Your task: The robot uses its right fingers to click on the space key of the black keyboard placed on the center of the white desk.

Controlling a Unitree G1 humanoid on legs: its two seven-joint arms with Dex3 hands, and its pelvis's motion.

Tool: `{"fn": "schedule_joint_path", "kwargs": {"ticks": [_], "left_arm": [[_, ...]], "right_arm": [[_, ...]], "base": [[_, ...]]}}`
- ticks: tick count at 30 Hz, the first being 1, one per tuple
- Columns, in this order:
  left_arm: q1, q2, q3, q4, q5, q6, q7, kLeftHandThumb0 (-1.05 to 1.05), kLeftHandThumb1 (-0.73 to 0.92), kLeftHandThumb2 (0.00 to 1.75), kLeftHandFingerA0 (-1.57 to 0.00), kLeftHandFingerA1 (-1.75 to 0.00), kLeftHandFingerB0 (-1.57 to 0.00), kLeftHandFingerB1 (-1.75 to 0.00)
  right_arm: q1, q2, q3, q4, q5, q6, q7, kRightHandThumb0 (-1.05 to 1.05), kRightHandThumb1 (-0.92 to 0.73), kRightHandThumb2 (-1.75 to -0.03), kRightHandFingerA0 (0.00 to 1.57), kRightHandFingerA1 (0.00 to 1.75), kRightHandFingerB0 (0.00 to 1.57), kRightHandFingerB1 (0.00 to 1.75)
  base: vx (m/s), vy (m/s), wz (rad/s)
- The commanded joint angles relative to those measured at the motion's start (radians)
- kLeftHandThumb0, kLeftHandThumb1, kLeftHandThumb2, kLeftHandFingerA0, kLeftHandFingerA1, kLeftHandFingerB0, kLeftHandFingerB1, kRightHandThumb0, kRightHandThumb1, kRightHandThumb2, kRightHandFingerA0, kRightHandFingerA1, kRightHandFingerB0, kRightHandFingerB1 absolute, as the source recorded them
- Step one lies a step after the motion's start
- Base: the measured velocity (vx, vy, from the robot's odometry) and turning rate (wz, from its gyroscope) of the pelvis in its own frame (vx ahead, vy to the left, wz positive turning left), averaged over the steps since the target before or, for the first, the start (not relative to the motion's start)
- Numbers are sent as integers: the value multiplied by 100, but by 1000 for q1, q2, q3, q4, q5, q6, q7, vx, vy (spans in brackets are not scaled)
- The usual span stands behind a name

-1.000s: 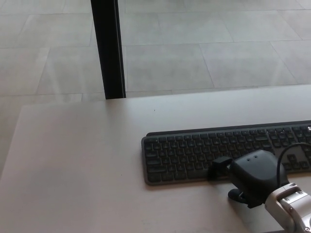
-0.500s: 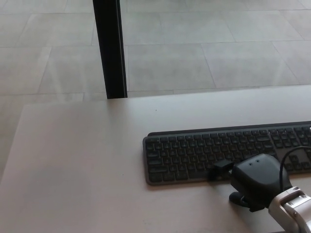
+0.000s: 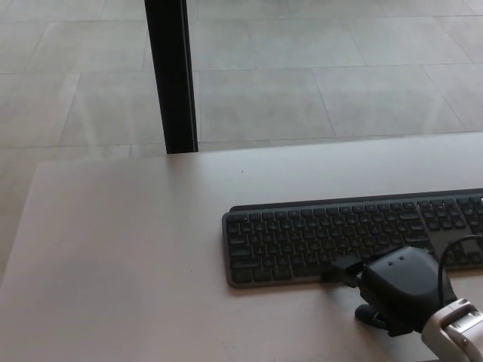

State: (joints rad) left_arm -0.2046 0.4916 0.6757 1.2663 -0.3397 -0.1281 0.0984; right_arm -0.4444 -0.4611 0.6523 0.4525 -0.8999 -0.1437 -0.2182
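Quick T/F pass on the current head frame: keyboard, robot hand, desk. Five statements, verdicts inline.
1. The black keyboard lies on the white desk. True.
2. The right robot hand is at the keyboard's near edge, a fingertip over the bottom key row. True.
3. The left robot hand rests on the keyboard. False: no left hand is in view.
4. The keyboard fits fully in the picture. False: its right end runs off the right edge.
5. A black post stands beyond the desk's far edge. True.

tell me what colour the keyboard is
Black to dark grey keyboard, seen in the head view, on the white desk.
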Motion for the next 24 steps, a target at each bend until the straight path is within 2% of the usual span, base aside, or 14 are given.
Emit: {"fn": "schedule_joint_path", "kwargs": {"ticks": [1,2,5,11,14,15,16,17,19,20,21,24], "left_arm": [[0,21,8,6,-20,-8,-6,-48,58,57,-80,-74,-69,-59],[3,21,2,8,-12,-14,-4,-49,58,57,-86,-79,-72,-60],[2,21,1,7,-10,-15,-2,-49,59,58,-88,-80,-76,-61],[2,17,15,7,-25,-11,1,-49,58,57,-86,-81,-74,-61],[7,17,4,7,-12,-12,-1,-51,59,58,-88,-81,-74,-61],[8,16,5,7,-13,-11,2,-51,59,58,-88,-81,-74,-61],[9,15,6,7,-14,-15,0,-51,58,59,-89,-86,-75,-62],[10,15,8,6,-16,-14,2,-51,58,58,-89,-87,-76,-63],[11,15,8,7,-16,-14,4,-50,58,59,-88,-84,-75,-63],[12,14,8,6,-15,-17,4,-50,58,59,-88,-84,-75,-63],[12,15,2,7,-9,-16,8,-51,59,58,-88,-84,-75,-61],[18,16,5,5,-13,-16,1,-50,60,58,-86,-85,-74,-60]], "right_arm": [[27,-12,-12,25,14,-8,72,-40,-67,-64,68,152,70,52],[17,-8,-28,26,22,-3,68,-40,-68,-63,67,158,71,51],[4,-9,-45,22,20,-2,72,-41,-69,-62,67,162,71,50],[-34,-2,-93,15,55,-20,96,-40,-69,-63,71,164,71,52],[-42,25,-189,-32,180,-10,180,-35,-65,-67,84,155,73,52],[-43,29,-208,-43,205,-10,194,-35,-65,-67,84,155,73,52],[-51,39,-252,-68,251,6,230,-33,-65,-65,88,147,74,51],[-59,51,-288,-91,287,27,252,-34,-66,-66,85,150,74,51],[-75,68,-355,-134,365,67,306,-29,-67,-61,92,148,73,48],[-82,72,-379,-147,392,76,320,-29,-67,-61,92,148,73,48],[-107,76,-443,-183,478,88,351,-26,-66,-65,86,157,70,52],[-132,84,-524,-241,565,144,405,-24,-67,-63,86,149,70,48]], "base": [[0,0,0],[0,0,0],[0,0,0],[0,0,0],[0,0,0],[0,0,0],[0,0,0],[0,0,0],[0,0,0],[0,0,0],[0,0,0],[0,0,0]]}}
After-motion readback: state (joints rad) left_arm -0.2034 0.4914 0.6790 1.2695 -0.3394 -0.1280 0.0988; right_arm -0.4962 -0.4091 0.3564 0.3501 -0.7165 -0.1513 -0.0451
